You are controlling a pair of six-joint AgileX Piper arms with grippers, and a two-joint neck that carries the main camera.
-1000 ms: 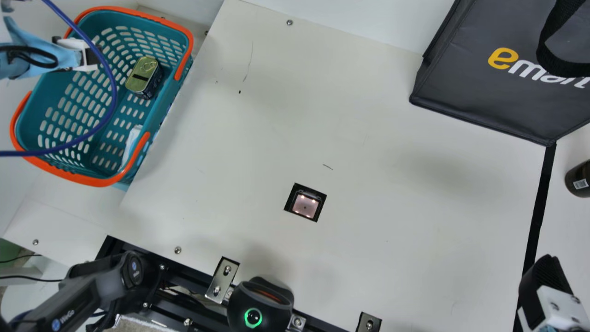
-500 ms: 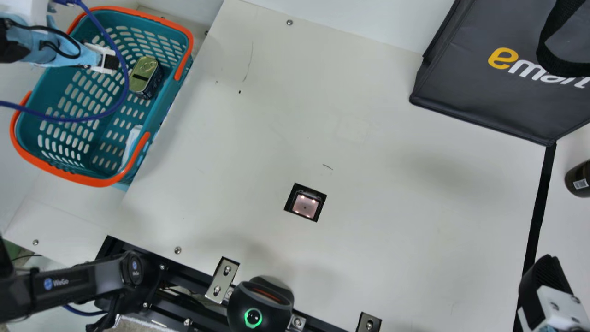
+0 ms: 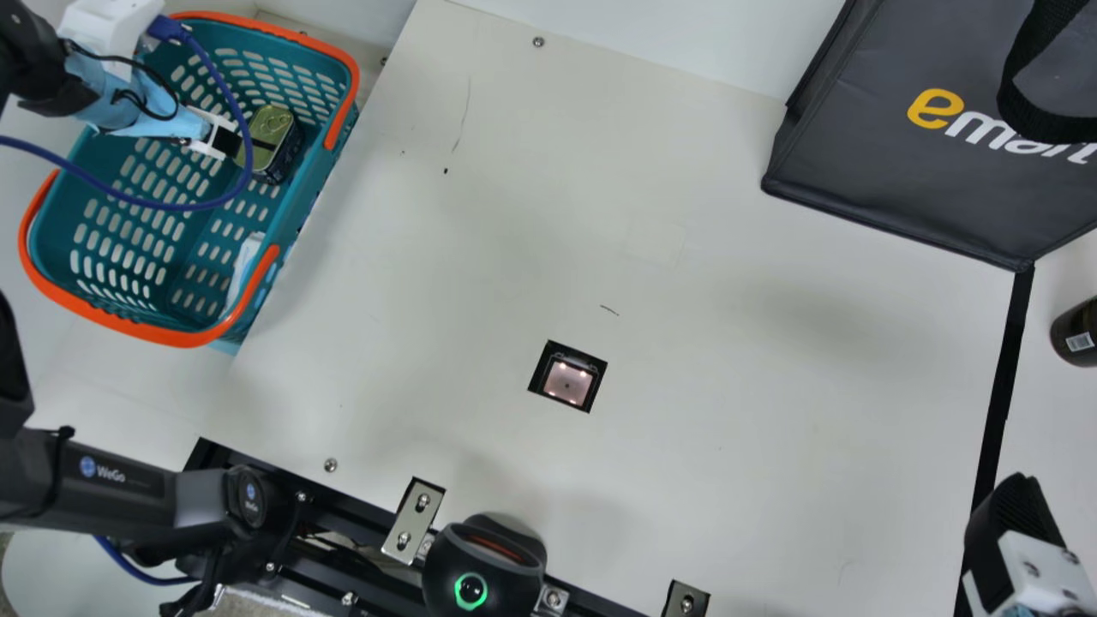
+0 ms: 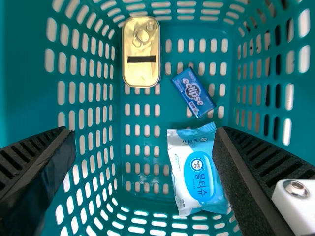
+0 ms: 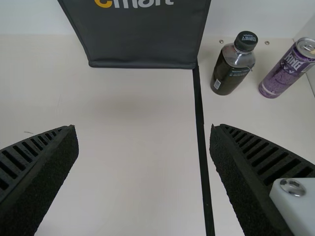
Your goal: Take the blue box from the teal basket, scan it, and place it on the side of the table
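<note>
My left gripper (image 3: 224, 144) hangs over the teal basket (image 3: 341, 53) at the upper left of the main view, beside the gold-lidded can. In the left wrist view the small blue box (image 4: 194, 92) lies flat on the basket's floor, between the can and a white-and-blue packet; my left gripper (image 4: 145, 157) stands open above them with nothing between its fingers. My right gripper (image 3: 1016, 514) is at the lower right of the main view, over the table's right side. The right wrist view has my right gripper (image 5: 144, 157) open and holding nothing.
The can (image 4: 141, 51) and packet (image 4: 197, 169) share the basket. A scanner window (image 3: 567, 380) is set in the table (image 3: 728, 283). A dark bag (image 3: 900, 154) stands at the back right; a dark bottle (image 5: 234, 64) and purple can (image 5: 289, 68) stand past the black line.
My left arm has moved rightward and somewhat down in the main view, farther over the basket and up to the can. The right arm has kept still.
</note>
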